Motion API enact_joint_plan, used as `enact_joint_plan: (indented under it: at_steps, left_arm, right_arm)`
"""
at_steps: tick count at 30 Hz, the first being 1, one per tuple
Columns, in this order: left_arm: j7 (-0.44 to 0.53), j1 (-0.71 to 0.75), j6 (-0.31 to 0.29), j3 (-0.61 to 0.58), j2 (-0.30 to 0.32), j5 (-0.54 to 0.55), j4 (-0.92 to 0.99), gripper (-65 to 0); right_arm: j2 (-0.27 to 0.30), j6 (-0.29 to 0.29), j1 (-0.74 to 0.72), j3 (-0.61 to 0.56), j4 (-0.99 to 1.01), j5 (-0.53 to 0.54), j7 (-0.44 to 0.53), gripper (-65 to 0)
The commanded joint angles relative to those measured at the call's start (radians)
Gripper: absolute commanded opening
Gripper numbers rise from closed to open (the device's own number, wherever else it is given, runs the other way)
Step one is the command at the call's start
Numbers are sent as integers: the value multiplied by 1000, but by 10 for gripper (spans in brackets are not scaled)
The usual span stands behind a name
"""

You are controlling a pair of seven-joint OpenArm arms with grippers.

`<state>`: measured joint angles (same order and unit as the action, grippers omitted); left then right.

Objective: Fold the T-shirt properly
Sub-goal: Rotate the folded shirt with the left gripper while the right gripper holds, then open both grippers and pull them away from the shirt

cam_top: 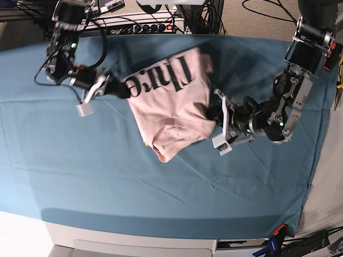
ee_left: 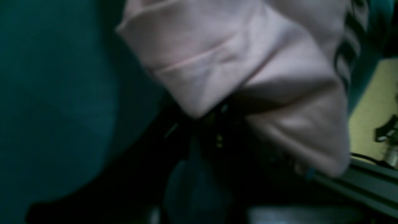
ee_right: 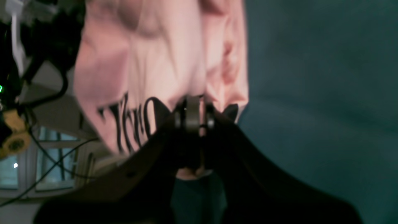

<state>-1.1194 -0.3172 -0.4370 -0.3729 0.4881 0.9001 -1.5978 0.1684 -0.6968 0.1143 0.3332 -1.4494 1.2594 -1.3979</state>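
T-shirt [cam_top: 171,99] pale pink, rumpled, black lettering up, held over teal cloth [cam_top: 107,166].

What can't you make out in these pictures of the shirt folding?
- Left gripper: left wrist view is blurred and dark, and the T-shirt drapes over the jaws.
- Lettering: cut off by folds and the right gripper in the right wrist view.
- Shirt's underside: hidden on the side away from the camera, base view.

The T-shirt [cam_top: 171,107] is held up over the table cloth [cam_top: 107,171], between the right claw [cam_top: 126,90] and the left claw [cam_top: 211,113]
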Motion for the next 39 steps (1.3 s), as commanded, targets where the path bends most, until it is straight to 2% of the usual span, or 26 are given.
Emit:
enact_joint_plan:
  at_steps: [1, 6, 13, 25, 29, 33, 39]
  left_arm:
    - [30, -32, 11, 8, 7, 11, -15, -650]
    - [45, -53, 23, 8, -3, -19, 4, -650]
    - [48, -66, 23, 8, -24, -39, 19, -650]
    - [91, -66, 23, 8, -31, -91, 19, -650]
    - [97, -65, 55, 8, -43, -109, 19, -650]
    - [108, -66, 60, 8, -48, -131, 19, -650]
    - [109, -66, 59, 8, -47, -151, 19, -650]
  right_arm:
    - [-6, -1, 8, 2, -31, 27, 2, -650]
    - [-60, -1, 79, 2, -90, 27, 2, -650]
    - [-91, -1, 146, 2, -97, 51, 2, -650]
    - [-93, -1, 154, 2, -97, 54, 2, -650]
    - [-93, -1, 154, 2, -97, 53, 2, -650]
    - [-93, -1, 154, 2, -97, 52, 2, -650]
    - [-93, -1, 128, 2, -97, -20, 2, -650]
